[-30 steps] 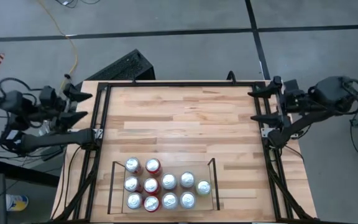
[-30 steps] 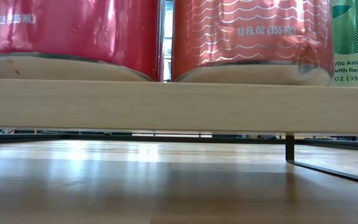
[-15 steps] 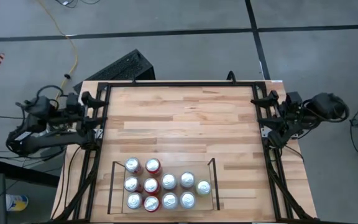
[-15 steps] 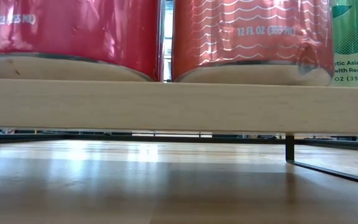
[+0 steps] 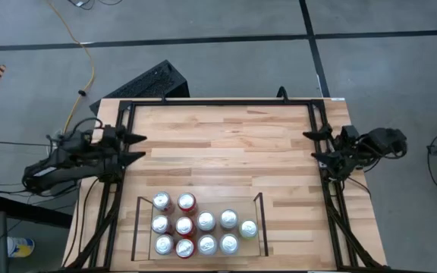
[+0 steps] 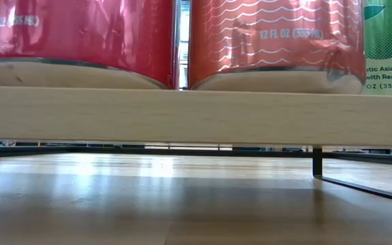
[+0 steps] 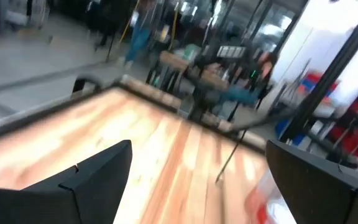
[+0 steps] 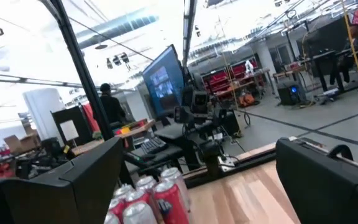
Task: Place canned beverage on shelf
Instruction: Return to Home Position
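The shelf (image 5: 262, 224), a low bay with thin black rails, sits at the table's near middle. Several cans (image 5: 196, 225) with silver tops stand on its floor. In the low view, two red cans (image 6: 73, 34) and a green one (image 6: 390, 41) stand on the light plank (image 6: 196, 114). My left gripper (image 5: 138, 146) hangs open over the table's left edge, pointing level toward the right. My right gripper (image 5: 311, 145) hangs open over the right edge, pointing left. Both are far from the cans, and nothing is between their fingers (image 7: 98, 174) (image 8: 86, 174).
A black metal frame (image 5: 218, 102) runs round the whole tabletop. Bare wood (image 5: 218, 152) lies between the two grippers and beyond the shelf. A black box and a yellow cable (image 5: 89, 61) lie on the floor past the far edge. A person (image 8: 107, 102) stands in the room behind.
Both arms have folded down. My left gripper has sunk and come from outside the table's left edge to over that edge. My right gripper has sunk at the right edge and tipped from pointing upward toward level. Both stay open. The cans have not moved.
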Controlling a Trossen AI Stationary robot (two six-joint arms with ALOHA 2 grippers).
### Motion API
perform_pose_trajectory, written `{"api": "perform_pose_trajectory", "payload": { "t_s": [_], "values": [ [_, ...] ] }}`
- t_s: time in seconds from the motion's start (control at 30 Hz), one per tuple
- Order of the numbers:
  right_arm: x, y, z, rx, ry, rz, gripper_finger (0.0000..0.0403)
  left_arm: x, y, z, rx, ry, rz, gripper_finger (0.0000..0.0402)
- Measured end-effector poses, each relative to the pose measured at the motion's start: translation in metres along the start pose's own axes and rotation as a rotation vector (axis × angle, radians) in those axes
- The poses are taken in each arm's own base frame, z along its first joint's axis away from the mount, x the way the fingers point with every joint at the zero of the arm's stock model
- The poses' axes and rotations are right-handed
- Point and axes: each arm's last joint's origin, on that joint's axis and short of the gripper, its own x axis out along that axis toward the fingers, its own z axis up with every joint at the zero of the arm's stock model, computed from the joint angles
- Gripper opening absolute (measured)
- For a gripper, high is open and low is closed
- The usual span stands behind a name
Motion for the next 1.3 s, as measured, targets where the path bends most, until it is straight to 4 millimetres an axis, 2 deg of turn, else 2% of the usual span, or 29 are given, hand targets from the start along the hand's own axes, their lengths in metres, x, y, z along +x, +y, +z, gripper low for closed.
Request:
{"api": "perform_pose_trajectory", "payload": {
  "t_s": [0.17, 0.3, 0.4, 0.53, 0.6, 0.73, 0.87, 1.03, 1.3],
  "values": [
    [0.006, -0.005, -0.032, -0.038, 0.018, -0.006, 0.0393, 0.015, 0.008, -0.018, -0.002, -0.026, -0.039, 0.0355],
    [0.01, -0.008, -0.054, -0.079, 0.0, 0.002, 0.0393, 0.017, 0.009, -0.023, -0.002, -0.053, -0.071, 0.0355],
    [0.012, -0.01, -0.072, -0.122, -0.024, 0.062, 0.0393, 0.021, 0.013, -0.033, -0.008, -0.005, -0.07, 0.0355],
    [0.01, -0.011, -0.092, -0.188, -0.1, 0.203, 0.0393, 0.021, 0.012, -0.032, -0.009, -0.01, -0.098, 0.0355],
    [0.01, -0.01, -0.093, -0.18, -0.083, 0.248, 0.0393, 0.021, 0.011, -0.034, -0.004, 0.007, -0.116, 0.0355],
    [0.011, -0.012, -0.097, -0.165, -0.046, 0.225, 0.0393, 0.021, 0.008, -0.038, -0.005, 0.042, -0.144, 0.0355],
    [0.012, -0.014, -0.101, -0.193, -0.004, 0.212, 0.0393, 0.03, 0.011, -0.057, -0.017, 0.022, -0.173, 0.0355],
    [0.013, -0.018, -0.103, -0.206, 0.022, 0.179, 0.0393, 0.039, 0.019, -0.094, -0.038, 0.034, -0.156, 0.0355],
    [0.013, -0.022, -0.11, -0.272, 0.086, 0.16, 0.0393, 0.04, 0.021, -0.106, 0.013, 0.057, -0.108, 0.0355]
  ]
}}
